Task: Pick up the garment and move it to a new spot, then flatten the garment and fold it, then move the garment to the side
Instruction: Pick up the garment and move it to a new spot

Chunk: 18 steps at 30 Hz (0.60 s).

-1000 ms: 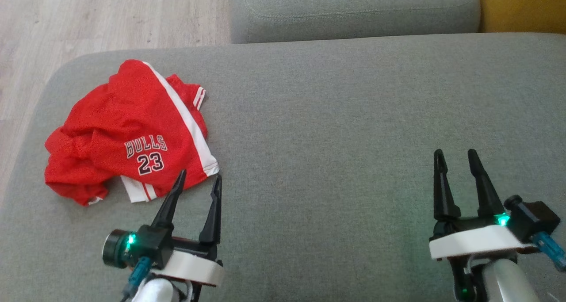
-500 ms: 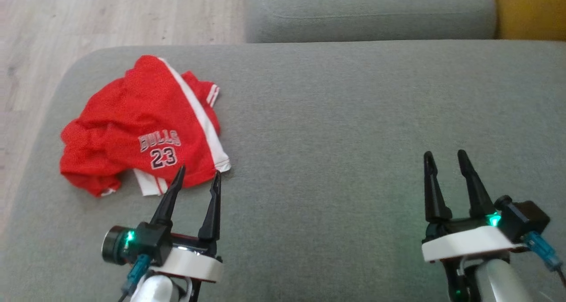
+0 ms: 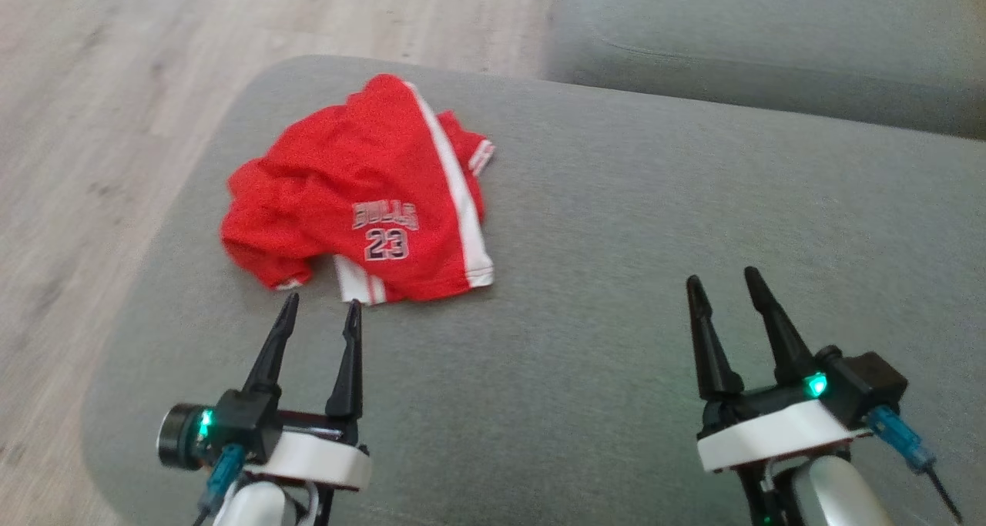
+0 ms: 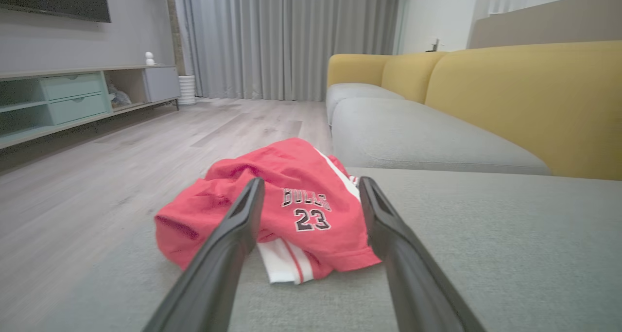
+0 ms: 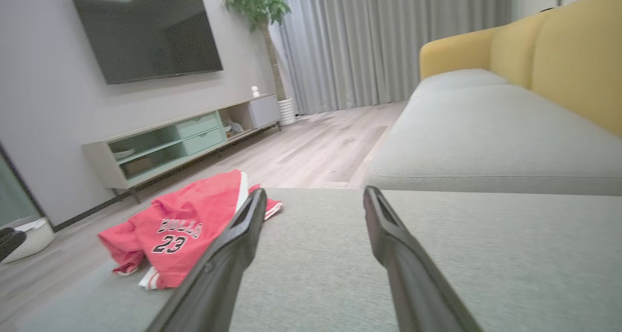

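The garment (image 3: 370,195) is a crumpled red pair of shorts with white side stripes and "BULLS 23" printed on it, lying near the left end of a grey cushion (image 3: 616,202). My left gripper (image 3: 320,306) is open just short of its near hem, fingers pointing at it and nothing between them. In the left wrist view the garment (image 4: 291,210) lies straight ahead between the fingers. My right gripper (image 3: 722,282) is open over bare cushion far to the right. In the right wrist view the garment (image 5: 180,230) lies off to the left.
The cushion's rounded left edge (image 3: 169,226) drops to a wooden floor (image 3: 115,87). A second grey seat cushion (image 3: 770,41) lies behind. Yellow sofa backs (image 4: 525,94), a TV unit (image 5: 184,137), a plant (image 5: 257,6) and curtains stand in the room.
The head camera has turned left, so the whole picture has shifted right. The left gripper's tips now stand just short of the hem instead of overlapping it. Both grippers stay open.
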Motion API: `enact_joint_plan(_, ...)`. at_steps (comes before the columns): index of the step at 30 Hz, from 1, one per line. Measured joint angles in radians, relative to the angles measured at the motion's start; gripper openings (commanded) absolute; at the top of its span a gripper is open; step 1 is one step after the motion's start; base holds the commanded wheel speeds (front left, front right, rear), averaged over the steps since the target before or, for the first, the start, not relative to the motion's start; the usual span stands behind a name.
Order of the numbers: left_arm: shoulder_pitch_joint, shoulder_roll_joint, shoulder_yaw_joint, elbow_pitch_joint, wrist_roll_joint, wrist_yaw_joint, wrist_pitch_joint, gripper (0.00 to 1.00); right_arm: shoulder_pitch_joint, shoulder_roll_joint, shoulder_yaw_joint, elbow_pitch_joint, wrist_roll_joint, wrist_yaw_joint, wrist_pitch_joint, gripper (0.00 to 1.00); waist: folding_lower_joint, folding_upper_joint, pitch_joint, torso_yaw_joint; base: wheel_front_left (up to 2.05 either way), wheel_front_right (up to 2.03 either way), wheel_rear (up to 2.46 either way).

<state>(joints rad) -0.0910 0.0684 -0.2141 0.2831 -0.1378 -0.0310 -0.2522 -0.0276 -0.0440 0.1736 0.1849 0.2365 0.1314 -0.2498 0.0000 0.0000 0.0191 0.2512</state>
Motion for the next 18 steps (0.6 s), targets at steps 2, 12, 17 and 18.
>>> enact_joint_plan(2, 0.006, -0.001, 0.014, 0.000, 0.007, 0.000, 0.000, 1.00, 0.001, 0.000, 0.015, 0.000, 0.000, 0.000, 0.000, 1.00, 0.0000, 0.0000, -0.005, 0.032, 0.00, 0.00, 0.00)
enact_joint_plan(12, 0.055, -0.001, 0.037, -0.003, 0.022, -0.004, 0.000, 1.00, 0.005, 0.000, 0.060, 0.002, 0.000, 0.000, 0.000, 1.00, 0.0000, 0.0000, -0.024, 0.172, 0.00, 0.00, 0.00)
enact_joint_plan(17, 0.056, -0.002, 0.051, -0.007, 0.024, -0.010, 0.000, 1.00, 0.005, 0.000, 0.080, 0.007, 0.000, 0.000, 0.000, 1.00, 0.0000, 0.0000, -0.021, 0.217, 0.00, 0.00, 0.00)
enact_joint_plan(18, 0.057, -0.002, 0.051, -0.007, 0.025, -0.010, 0.000, 1.00, 0.005, 0.000, 0.081, 0.007, 0.000, 0.000, 0.000, 1.00, 0.0000, 0.0000, -0.020, 0.221, 0.00, 0.00, 0.00)
